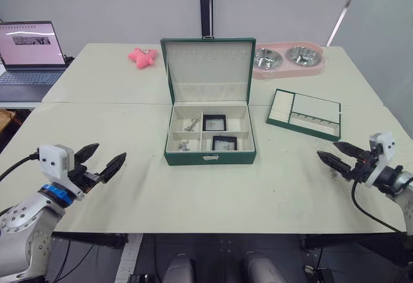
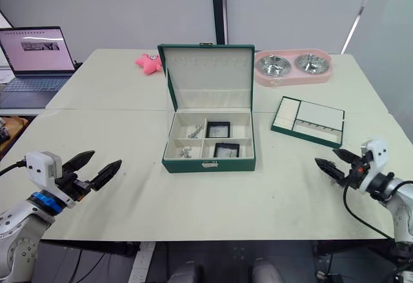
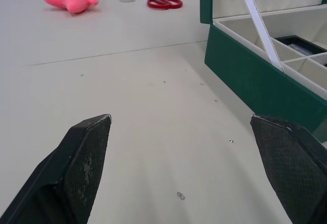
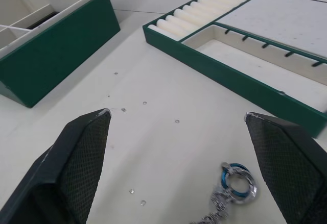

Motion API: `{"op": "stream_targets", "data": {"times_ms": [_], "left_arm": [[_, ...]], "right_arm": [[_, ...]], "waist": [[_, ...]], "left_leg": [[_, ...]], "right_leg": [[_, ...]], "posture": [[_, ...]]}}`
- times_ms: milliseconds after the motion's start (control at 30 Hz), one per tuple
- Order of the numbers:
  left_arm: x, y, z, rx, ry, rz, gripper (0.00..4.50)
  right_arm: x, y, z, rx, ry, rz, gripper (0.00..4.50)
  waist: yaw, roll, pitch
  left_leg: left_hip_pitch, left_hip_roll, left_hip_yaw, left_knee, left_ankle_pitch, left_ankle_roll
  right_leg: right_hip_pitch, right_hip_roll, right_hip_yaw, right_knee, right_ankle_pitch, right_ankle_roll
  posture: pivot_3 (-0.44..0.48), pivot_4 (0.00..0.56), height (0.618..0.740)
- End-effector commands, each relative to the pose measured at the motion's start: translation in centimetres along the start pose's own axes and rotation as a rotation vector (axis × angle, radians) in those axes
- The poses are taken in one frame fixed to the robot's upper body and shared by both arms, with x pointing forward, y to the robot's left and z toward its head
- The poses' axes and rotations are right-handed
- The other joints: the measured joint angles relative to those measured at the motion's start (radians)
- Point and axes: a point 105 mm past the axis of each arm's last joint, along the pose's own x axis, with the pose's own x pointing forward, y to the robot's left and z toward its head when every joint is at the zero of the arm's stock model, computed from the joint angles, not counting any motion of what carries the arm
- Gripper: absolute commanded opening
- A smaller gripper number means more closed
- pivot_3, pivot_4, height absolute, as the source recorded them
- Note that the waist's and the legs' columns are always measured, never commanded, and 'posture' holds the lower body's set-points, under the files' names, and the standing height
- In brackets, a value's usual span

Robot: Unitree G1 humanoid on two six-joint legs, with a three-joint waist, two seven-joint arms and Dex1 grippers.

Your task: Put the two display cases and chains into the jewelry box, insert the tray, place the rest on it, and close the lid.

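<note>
The dark green jewelry box (image 1: 210, 157) sits mid-table with its lid (image 1: 208, 64) standing upright and open. Both black display cases (image 1: 214, 122) (image 1: 224, 143) lie in its right compartments. Silver chains (image 1: 191, 126) (image 1: 184, 146) lie in the left ones. To the box's right, the green tray (image 1: 304, 113) rests flat on the table. One more silver chain (image 4: 230, 188), with a blue ring, lies on the table just before my right gripper (image 1: 326, 149), which is open and empty. My left gripper (image 1: 111, 151) hovers open and empty near the front left, well short of the box.
A laptop (image 1: 29, 51) stands at the far left. A pink plush toy (image 1: 142, 56), red scissors (image 3: 166, 2) and a pink double bowl holder (image 1: 287, 60) lie along the back of the table. Bare tabletop surrounds my left gripper.
</note>
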Motion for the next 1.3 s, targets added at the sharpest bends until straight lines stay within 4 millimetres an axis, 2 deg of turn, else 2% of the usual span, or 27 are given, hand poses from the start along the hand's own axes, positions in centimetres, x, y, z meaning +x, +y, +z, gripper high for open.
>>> {"op": "stream_targets", "data": {"times_ms": [33,233,400,733,1300], "left_arm": [[-0.7,2.5,1.3,0.04,-0.05,0.108,4.5],[-0.9,3.9,0.6,0.027,-0.048,0.179,4.5],[-1.1,4.5,-0.1,0.03,-0.043,0.221,4.5],[-1.4,4.7,-0.9,0.022,-0.04,0.251,4.5],[-1.6,4.4,-1.9,0.019,-0.017,0.243,4.5]], "right_arm": [[-1.8,-1.3,0.7,-0.027,-0.072,-0.104,4.44],[-4.4,-4.5,-0.8,-0.024,-0.085,-0.308,4.44],[-5.4,-5.9,-2.0,-0.013,-0.083,-0.388,4.44],[-5.4,-6.3,-3.5,-0.006,-0.087,-0.433,4.44],[-4.2,-6.6,-2.7,-0.026,-0.097,-0.413,4.44]], "waist": [[0.002,0.0,0.0],[0.002,0.0,0.0],[0.001,0.0,0.0],[0.001,0.0,0.0],[0.001,0.0,0.0]], "left_leg": [[0.0,0.0,0.0,0.0,0.0,0.0],[0.0,0.0,0.0,0.0,0.0,0.0],[0.0,0.0,0.001,0.0,0.0,0.0],[0.0,0.0,0.001,0.0,0.0,0.0],[0.001,0.0,0.0,0.0,0.0,0.0]], "right_leg": [[0.0,0.0,0.0,0.0,0.0,0.0],[0.0,0.0,0.0,0.0,0.0,0.0],[0.0,0.0,0.0,0.0,0.0,0.0],[0.001,0.0,0.0,0.0,0.0,0.0],[0.001,0.0,0.0,0.0,0.0,0.0]], "posture": [[0.0,0.15,0.74],[0.0,0.15,0.74],[0.0,0.15,0.74],[0.0,0.15,0.74],[0.0,0.15,0.74]]}}
